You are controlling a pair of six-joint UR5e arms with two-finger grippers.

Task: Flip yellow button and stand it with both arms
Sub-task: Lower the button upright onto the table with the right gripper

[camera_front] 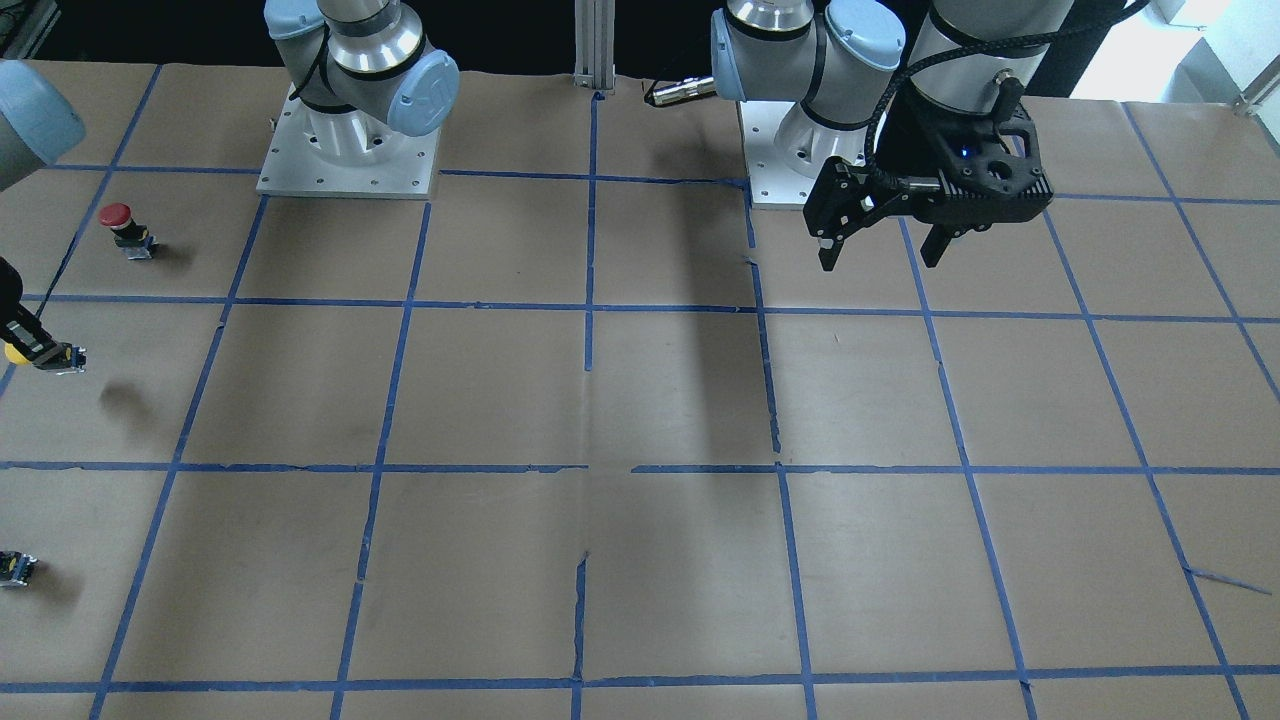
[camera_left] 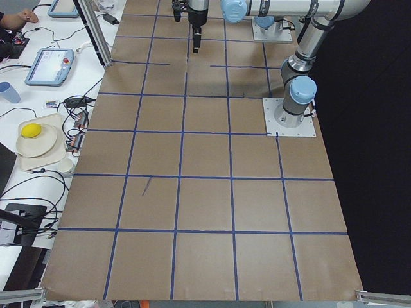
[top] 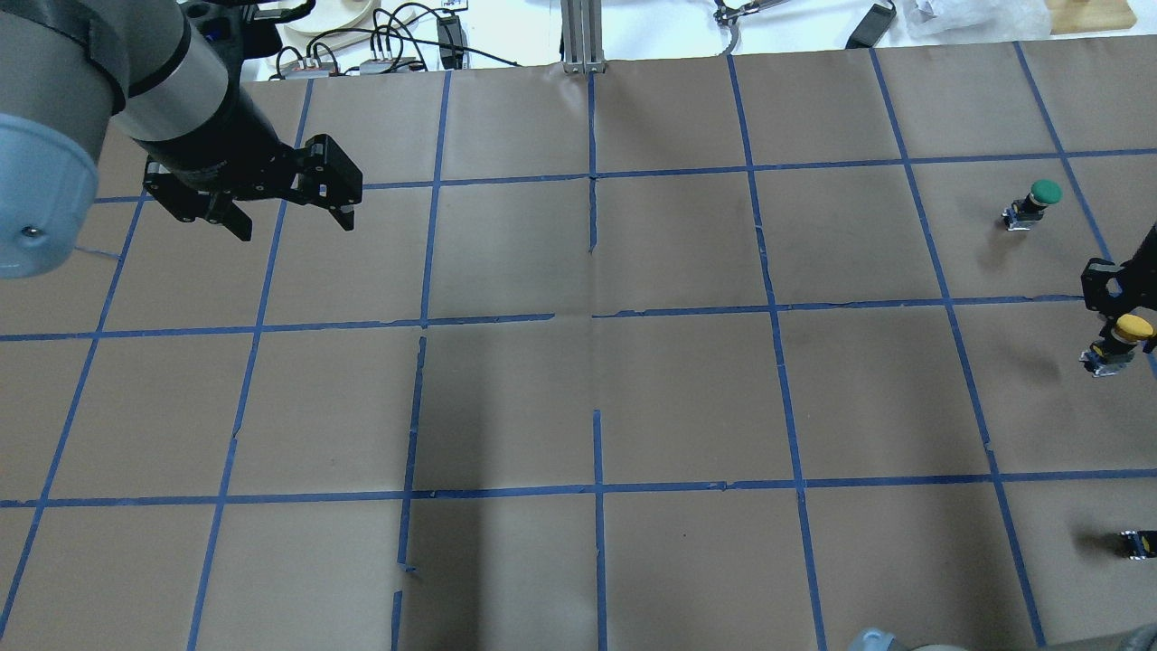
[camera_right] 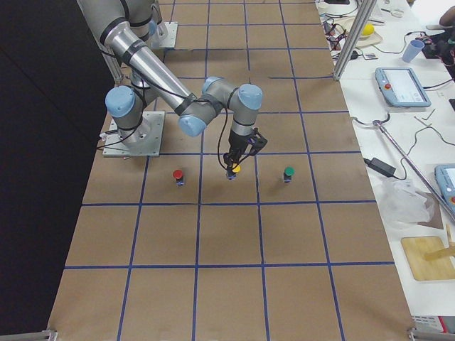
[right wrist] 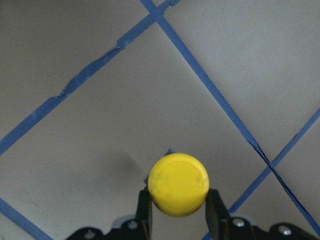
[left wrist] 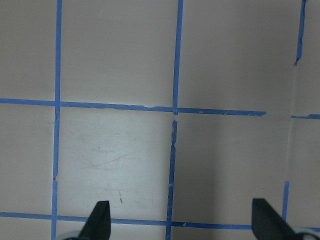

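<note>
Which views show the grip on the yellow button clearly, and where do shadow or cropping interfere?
Right wrist view: yellow button sharp, held by the right gripper. Overhead and front-facing views: button at the frame edge, gripper cropped. Front-facing view: broad soft shadow down the table.

No text, number or brand can be read in any view. The joint cap (camera_front: 421,94) at upper left of the front view bears a raised mark, too faint to make out. The pendant (camera_left: 49,66) screen at upper left of the left view is too small to read.
</note>
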